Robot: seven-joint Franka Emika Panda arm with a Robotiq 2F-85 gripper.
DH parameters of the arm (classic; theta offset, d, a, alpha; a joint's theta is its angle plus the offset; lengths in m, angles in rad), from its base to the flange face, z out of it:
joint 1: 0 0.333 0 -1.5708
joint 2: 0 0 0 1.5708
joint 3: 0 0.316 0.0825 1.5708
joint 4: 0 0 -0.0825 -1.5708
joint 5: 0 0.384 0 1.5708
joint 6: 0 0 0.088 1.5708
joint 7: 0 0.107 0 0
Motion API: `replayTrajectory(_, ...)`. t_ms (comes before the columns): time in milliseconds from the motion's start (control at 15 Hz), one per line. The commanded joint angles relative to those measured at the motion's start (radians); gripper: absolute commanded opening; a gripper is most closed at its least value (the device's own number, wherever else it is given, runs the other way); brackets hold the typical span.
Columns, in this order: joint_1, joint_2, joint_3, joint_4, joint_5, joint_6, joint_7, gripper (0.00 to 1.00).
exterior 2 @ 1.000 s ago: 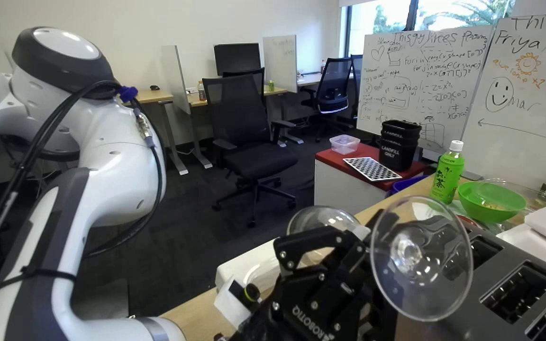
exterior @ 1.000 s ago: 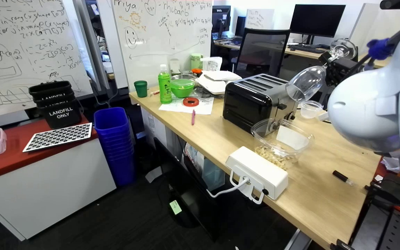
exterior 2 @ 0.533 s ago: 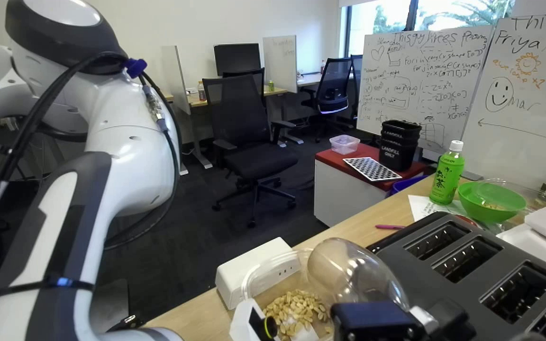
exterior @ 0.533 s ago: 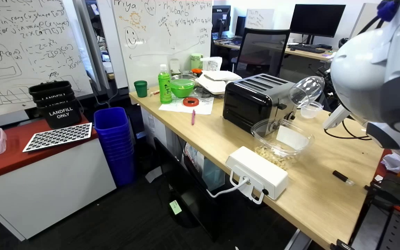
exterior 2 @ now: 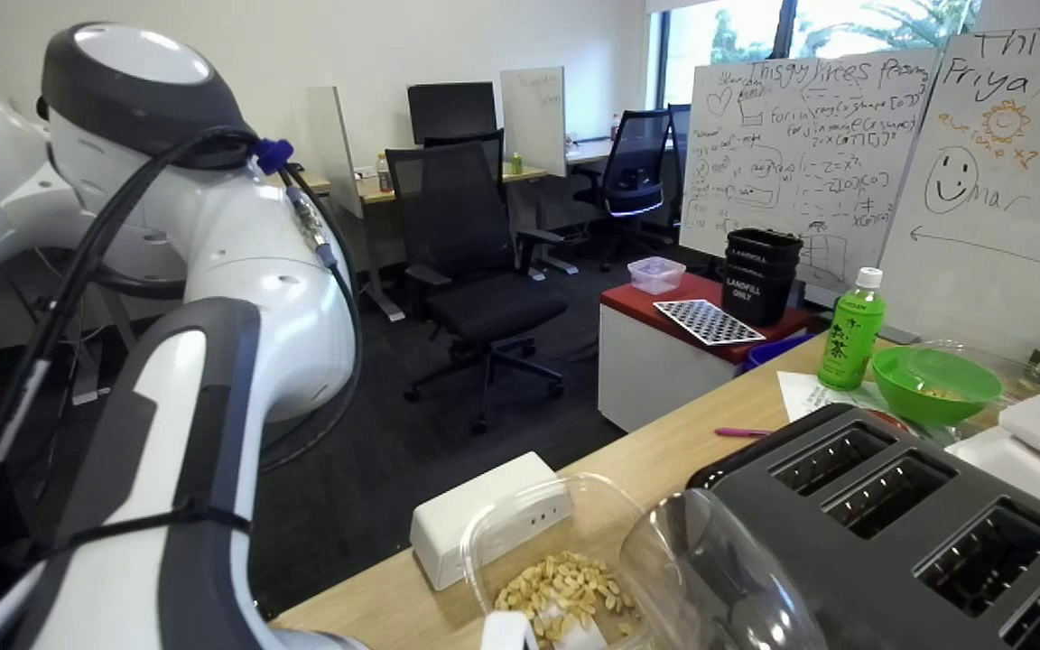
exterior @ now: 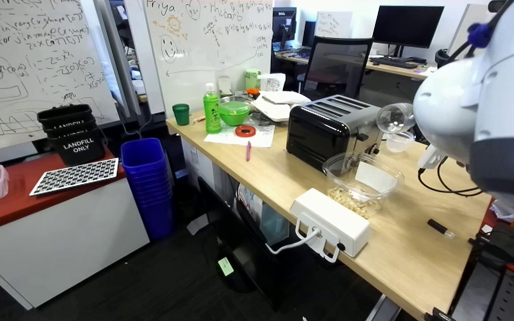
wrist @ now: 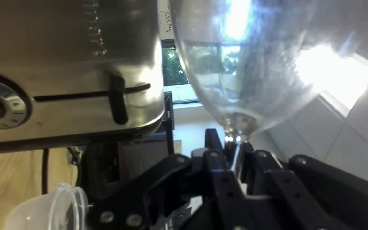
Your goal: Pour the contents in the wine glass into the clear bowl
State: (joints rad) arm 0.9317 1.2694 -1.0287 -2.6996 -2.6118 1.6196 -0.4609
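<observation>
Clear, thin-walled and smudged, the small stemmed wine glass [wrist: 241, 70] with a rounded cup is held tipped well over from upright, its slim, shiny stem pinched in your black, jointed gripper [wrist: 235, 158]. Nothing solid shows inside the cup, only reflections and a whitish haze. The low, wide, see-through bowl [exterior: 384, 198], plastic by its look, holds a loose heap of pale tan nuts [exterior 2: 570, 582], so you are probably past the pour, or at its very tail.

If you judge the glass spent, your next move calls for righting it, clear of the four-slot toaster [exterior: 319, 138] of glossy black and brushed steel, then lowering its foot flat onto the pale, wood-grained table [exterior: 422, 263] before you release. If you suspect a leftover piece, bring the mouth over the bowl and tip further first: the cup appears beside the toaster's steel end, and you cannot tell how much of it overhangs the bowl. Whether cup and steel touch is also unclear, so give yourself room; so thin a wall would likely not forgive a knock, and a round, smooth stem may twist in your pinch.

Outward from there, you have a small, cloudy plastic tub [exterior: 400, 141] near the toaster's end and, just beside the bowl, a white, square-edged box [exterior: 330, 223] with a smooth, matte skin.
</observation>
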Motion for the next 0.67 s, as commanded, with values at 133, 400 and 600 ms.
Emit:
replayTrajectory(133,0.082,0.183,0.046,0.043,0.000,0.157,0.412,0.04)
replayTrajectory(400,0.112,0.201,0.150,0.011,0.001,0.158,0.630,0.04)
replayTrajectory(600,0.159,0.217,0.231,-0.022,0.004,0.167,0.805,0.04)
